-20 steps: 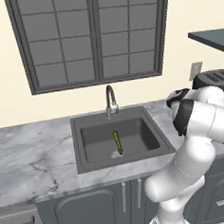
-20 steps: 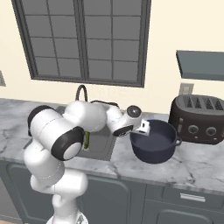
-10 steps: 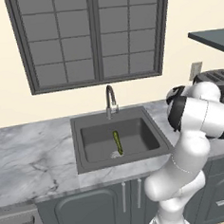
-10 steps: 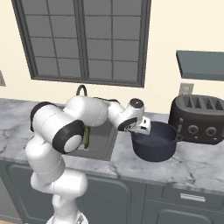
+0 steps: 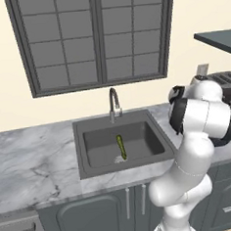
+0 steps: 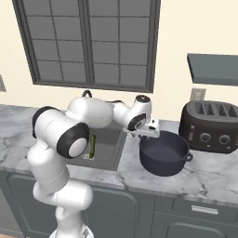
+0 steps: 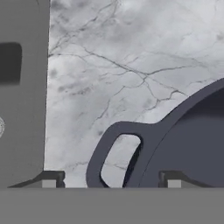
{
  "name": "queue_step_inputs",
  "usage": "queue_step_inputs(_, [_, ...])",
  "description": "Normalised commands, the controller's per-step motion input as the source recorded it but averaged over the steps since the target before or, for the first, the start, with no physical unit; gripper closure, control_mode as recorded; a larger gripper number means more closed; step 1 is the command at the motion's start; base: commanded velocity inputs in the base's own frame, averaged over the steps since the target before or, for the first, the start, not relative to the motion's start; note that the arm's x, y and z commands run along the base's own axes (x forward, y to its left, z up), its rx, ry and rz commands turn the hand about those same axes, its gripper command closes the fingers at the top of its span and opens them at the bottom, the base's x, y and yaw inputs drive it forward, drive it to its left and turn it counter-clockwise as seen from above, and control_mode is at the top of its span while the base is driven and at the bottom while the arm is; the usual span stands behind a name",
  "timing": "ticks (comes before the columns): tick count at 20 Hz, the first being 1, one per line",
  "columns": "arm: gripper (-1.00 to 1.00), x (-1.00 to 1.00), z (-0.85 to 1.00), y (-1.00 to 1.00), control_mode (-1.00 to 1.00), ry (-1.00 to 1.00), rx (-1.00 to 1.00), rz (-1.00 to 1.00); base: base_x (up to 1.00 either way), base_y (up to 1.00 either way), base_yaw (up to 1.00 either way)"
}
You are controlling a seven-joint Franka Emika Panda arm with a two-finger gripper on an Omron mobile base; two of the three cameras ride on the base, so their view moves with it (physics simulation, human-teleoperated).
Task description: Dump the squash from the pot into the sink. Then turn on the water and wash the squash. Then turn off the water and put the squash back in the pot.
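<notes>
- The small slim green squash [image 5: 121, 146] lies in the dark grey rectangular sink [image 5: 153, 134], on the basin floor a little right of centre, its length running front to back; its near end is beside the round silver drain [image 5: 118, 160].
- From the right base camera the squash [image 6: 92, 145] is a green sliver at 9 o'clock from the pot, partly hidden behind the white arm.
- The curved metal gooseneck faucet [image 5: 114, 104] rises at 12 o'clock from the squash, on the sink's back rim.
- The round dark navy-blue pot [image 6: 164, 152] stands upright on the grey-veined marble counter [image 6: 209, 176], just right of the sink, and looks to have nothing in it.
- The two-finger gripper [image 6: 148, 133] hangs over the pot's rim at about 10 o'clock, by the side handle.
- In the hand camera the two dark fingertips [image 7: 50, 178] stand well apart, one on either side of the pot's loop handle [image 7: 114, 153]; they look clear of it, with nothing clamped between them, though whether a tip brushes the rim I cannot tell.
- A black toaster [image 6: 211, 126] with slots on top sits at 2 o'clock from the pot, near it but not touching.
- A dark-framed multi-pane window [image 5: 95, 36] fills the wall at 12 o'clock above the faucet.
</notes>
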Motion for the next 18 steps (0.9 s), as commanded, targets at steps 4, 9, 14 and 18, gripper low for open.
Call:
queue_step_inputs(4, [-1.00,-0.11,0.24,0.00,-1.00,0.00,-0.08,0.00,0.00,0.00,0.00])
queue_step_inputs(9, [-1.00,-0.22,0.50,0.02,-1.00,0.00,-0.08,0.00,0.00,0.00,0.00])
queue_step_inputs(14, [-1.00,-0.68,0.81,0.30,-1.00,-0.03,-0.04,0.00,0.00,0.00,0.00])
queue_step_inputs(18, [-1.00,-0.43,0.62,0.66,-1.00,-0.02,0.00,0.04,0.00,0.00,0.00])
